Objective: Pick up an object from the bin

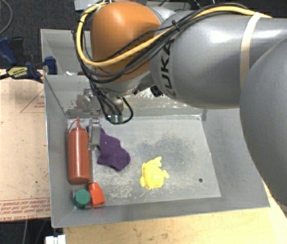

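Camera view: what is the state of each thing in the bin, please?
Red bottle, lying on its side along the left wall of the bin.
Purple lump, slumped beside the bottle.
Yellow lump, lying alone mid-floor.
Green cap, at the front-left corner, touching the orange block.
Orange block, lying beside the green cap.
End effector, low above the bottle's nozzle end.

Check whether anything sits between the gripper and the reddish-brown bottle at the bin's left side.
Nothing visible does. The gripper is right at the upper end of the bottle. A purple lump lies close on the bottle's right and the bin wall close on its left, so room looks tight.
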{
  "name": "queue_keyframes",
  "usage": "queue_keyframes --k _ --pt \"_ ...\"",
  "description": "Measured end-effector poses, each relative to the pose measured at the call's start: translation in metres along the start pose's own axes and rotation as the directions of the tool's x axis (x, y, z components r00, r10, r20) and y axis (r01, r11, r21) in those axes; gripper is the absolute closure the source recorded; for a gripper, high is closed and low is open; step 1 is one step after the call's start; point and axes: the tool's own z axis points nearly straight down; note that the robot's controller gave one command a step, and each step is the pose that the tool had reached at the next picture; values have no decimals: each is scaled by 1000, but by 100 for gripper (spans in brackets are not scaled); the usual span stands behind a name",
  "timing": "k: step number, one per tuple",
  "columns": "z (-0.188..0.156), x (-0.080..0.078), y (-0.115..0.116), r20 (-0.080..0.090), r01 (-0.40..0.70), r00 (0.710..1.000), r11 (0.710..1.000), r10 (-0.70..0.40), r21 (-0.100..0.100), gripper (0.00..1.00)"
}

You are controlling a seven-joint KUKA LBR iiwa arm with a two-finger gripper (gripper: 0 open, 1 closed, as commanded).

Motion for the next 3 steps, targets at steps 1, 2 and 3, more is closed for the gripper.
queue_keyframes --k 1,2,3 --pt "-5 -1 -2 7 -4 1000 1000 4 -2 0" --pt "33 1 -16 12 50 999 999 -50 -4 0" --pt "52 9 -26 -7 57 998 998 -57 2 0"
